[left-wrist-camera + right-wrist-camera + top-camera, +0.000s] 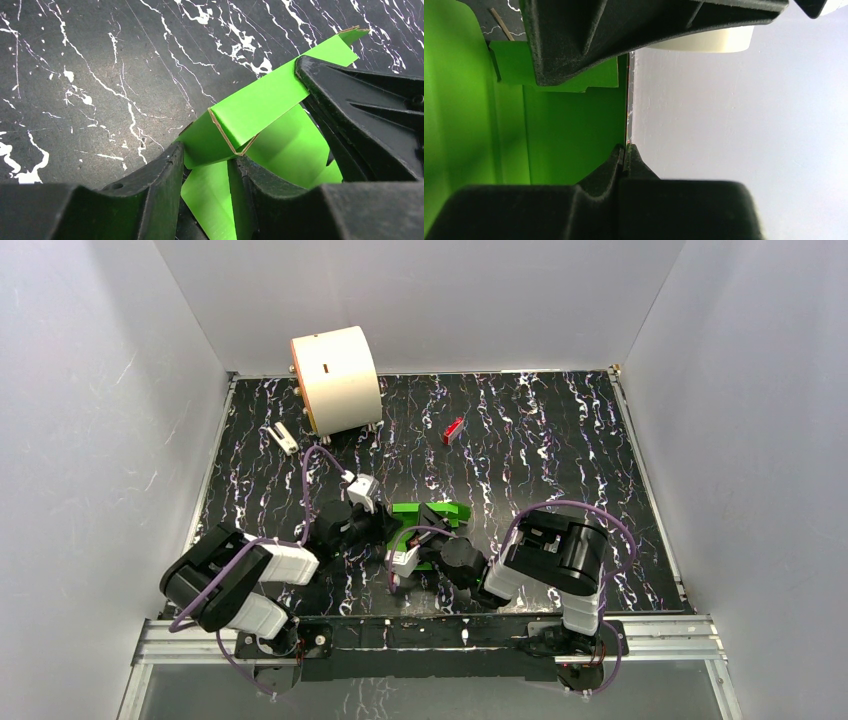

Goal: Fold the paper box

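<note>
Right claw [625, 151] tight on a thin edge of the paper box [564, 132] — pale wall [749, 150] beyond.

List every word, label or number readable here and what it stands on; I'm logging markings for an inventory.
None can be read.
The paper box is plain green; the cream cylinder shows only a dark slot; the red block has a pale face too small to make out.
</note>
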Controlling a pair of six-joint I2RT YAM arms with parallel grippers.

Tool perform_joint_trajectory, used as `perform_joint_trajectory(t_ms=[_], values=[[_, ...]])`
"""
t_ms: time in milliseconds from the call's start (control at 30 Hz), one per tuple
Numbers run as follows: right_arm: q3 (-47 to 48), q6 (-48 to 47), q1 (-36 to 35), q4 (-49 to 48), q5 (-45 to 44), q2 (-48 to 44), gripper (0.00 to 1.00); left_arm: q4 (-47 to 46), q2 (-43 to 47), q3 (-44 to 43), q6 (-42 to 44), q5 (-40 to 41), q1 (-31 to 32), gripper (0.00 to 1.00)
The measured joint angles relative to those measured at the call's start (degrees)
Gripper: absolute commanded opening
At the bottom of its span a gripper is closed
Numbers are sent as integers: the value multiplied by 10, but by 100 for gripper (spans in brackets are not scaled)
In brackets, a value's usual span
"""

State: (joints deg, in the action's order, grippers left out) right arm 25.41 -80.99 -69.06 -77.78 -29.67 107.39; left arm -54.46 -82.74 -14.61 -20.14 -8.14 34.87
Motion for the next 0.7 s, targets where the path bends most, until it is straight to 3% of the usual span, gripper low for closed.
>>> perform_joint_trajectory(t_ms=[300, 700], values=[[0, 2, 0, 3, 1, 0, 0, -36, -23, 1, 0, 33, 7, 31], [5, 5, 0, 9, 3, 0, 0, -94, -63, 1, 12, 118, 36, 13]])
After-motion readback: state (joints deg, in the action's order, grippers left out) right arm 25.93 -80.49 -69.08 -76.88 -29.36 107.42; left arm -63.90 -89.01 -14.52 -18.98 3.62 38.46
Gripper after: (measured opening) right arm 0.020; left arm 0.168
